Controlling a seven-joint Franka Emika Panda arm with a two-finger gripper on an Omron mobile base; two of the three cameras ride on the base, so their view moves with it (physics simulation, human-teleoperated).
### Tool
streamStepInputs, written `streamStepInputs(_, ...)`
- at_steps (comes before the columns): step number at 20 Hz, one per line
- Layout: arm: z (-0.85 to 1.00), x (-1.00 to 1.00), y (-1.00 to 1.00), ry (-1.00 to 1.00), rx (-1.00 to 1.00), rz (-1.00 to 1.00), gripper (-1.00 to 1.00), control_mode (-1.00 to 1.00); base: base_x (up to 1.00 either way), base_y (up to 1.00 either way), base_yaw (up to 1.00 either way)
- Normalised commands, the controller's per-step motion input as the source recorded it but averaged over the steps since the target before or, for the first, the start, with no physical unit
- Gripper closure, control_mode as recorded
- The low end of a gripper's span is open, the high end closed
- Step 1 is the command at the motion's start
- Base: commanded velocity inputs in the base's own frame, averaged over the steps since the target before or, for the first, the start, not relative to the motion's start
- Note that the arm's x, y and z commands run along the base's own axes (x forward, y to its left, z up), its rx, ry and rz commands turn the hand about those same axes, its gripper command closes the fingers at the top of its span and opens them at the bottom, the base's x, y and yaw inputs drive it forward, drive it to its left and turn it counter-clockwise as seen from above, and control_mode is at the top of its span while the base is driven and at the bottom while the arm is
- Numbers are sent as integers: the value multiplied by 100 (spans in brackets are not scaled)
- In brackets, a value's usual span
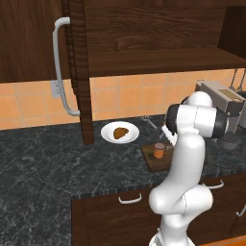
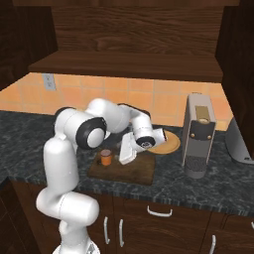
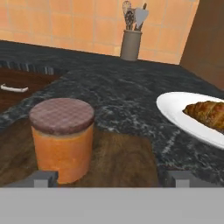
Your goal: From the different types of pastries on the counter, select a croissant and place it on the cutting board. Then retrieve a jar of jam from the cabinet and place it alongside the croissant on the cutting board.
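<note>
Your gripper (image 3: 111, 178) is spread wide w/ nothing held; the jar of jam (image 3: 62, 138) stands upright on the cutting board (image 3: 122, 159) just ahead, off toward the left fingertip. To its right across the counter (image 3: 113, 96), the croissant (image 3: 209, 113) lies long-axis sideways on the white plate (image 3: 183, 114), not on the board. So judging by this, you need to fetch it; board has bare room right of the jar.

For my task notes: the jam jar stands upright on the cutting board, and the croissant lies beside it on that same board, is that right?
Not quite. The jam jar does stand upright on the cutting board, but the croissant lies on the round white plate on the counter, apart from the board, as the left base view shows.
</note>
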Motion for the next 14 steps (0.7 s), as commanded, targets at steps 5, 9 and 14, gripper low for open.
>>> streamStepInputs(5,20,26,-38,-7,3,13,-100,-100,0,0,0)
streamStepInputs(9,34,0,-5,-9,1,14,-100,-100,0,0,0)
streamStepInputs(14,23,-7,3,-26,-1,12,-100,-100,0,0,0)
